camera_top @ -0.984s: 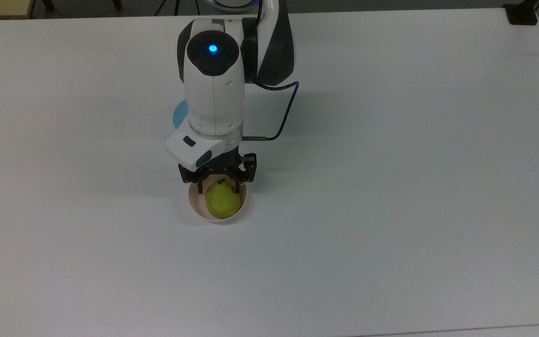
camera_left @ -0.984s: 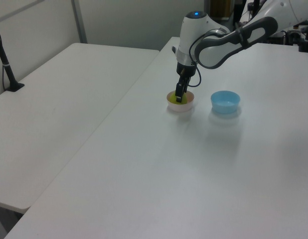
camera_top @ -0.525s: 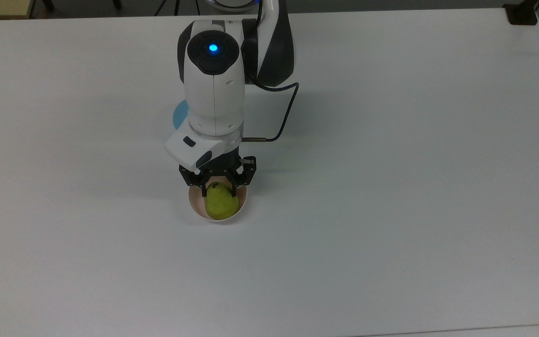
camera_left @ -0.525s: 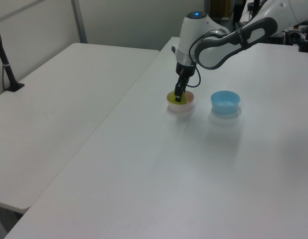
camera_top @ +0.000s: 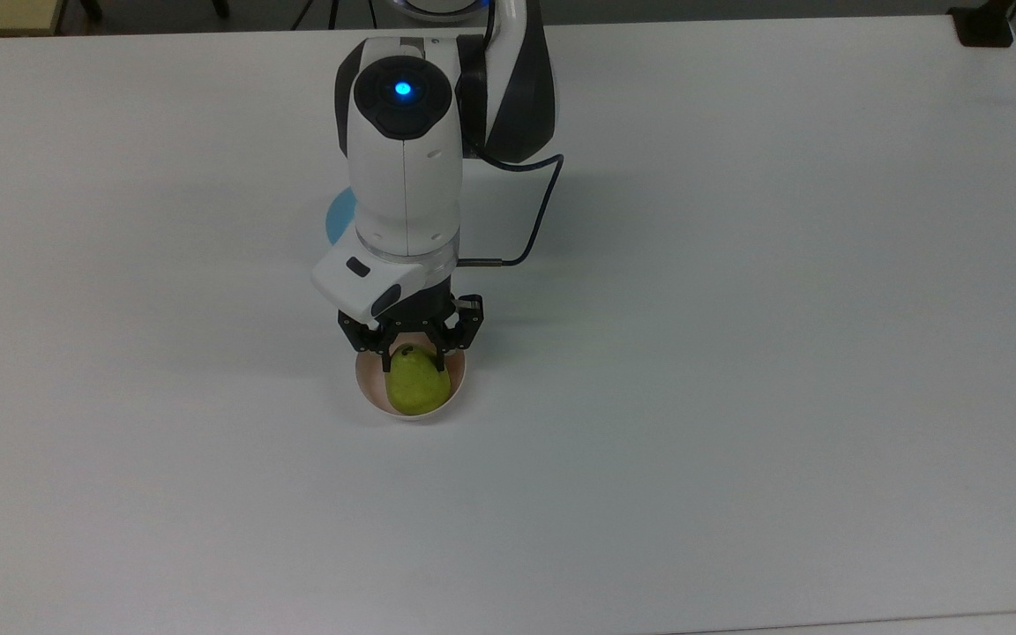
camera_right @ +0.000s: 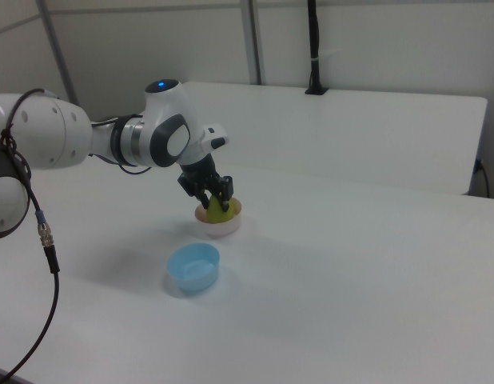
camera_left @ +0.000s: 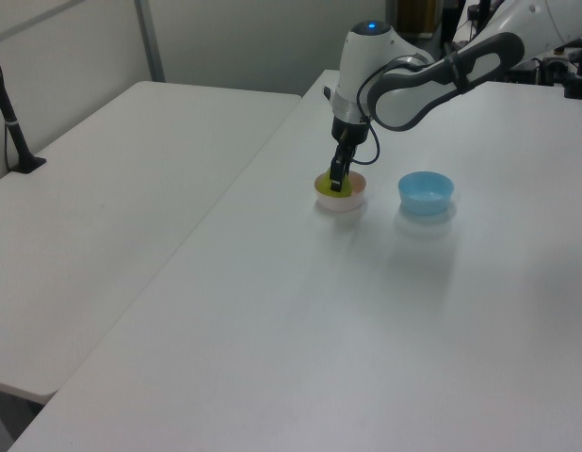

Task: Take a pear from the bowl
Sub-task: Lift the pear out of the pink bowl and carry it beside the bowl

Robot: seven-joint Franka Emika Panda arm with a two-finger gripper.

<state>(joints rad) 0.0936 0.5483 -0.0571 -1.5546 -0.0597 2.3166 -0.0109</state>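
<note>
Top view: black two-finger gripper (camera_top: pixel 412 360) pinching narrow top of yellow-green pear (camera_top: pixel 418 386), wide base resting in small pale pink bowl (camera_top: pixel 367 384), ready for lifting.

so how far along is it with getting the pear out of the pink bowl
Done: the gripper is down at the small pale pink bowl, its fingers either side of the narrow top of the yellow-green pear. In hand: the grasp looks closed on the pear. Left: lifting it out, since the pear is not yet clear of the bowl in the right view.
</note>
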